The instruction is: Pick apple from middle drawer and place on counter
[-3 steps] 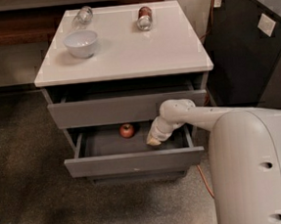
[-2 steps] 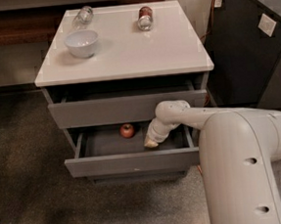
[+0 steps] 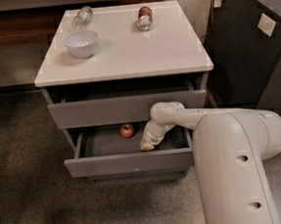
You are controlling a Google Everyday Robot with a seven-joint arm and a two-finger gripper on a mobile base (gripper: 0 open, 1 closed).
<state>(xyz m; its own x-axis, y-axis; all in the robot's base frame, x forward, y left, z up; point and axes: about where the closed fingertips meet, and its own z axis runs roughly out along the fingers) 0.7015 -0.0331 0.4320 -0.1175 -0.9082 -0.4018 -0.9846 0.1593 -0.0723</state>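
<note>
The apple point(image 3: 127, 130), small and red, lies inside the open middle drawer point(image 3: 130, 162), near its back and left of centre. My gripper point(image 3: 147, 145) reaches down into the same drawer, a short way to the right of the apple and in front of it, not touching it. The white arm runs from the lower right over the drawer's right side. The glossy white counter point(image 3: 125, 46) tops the cabinet.
On the counter stand a white bowl point(image 3: 81, 43), a clear bottle lying on its side point(image 3: 82, 15) and a red-labelled can point(image 3: 144, 17). The top drawer point(image 3: 125, 109) is slightly pulled out. A dark cabinet point(image 3: 253, 50) stands at the right.
The arm has moved left, bringing the gripper closer to the apple inside the drawer. The apple has not moved.
</note>
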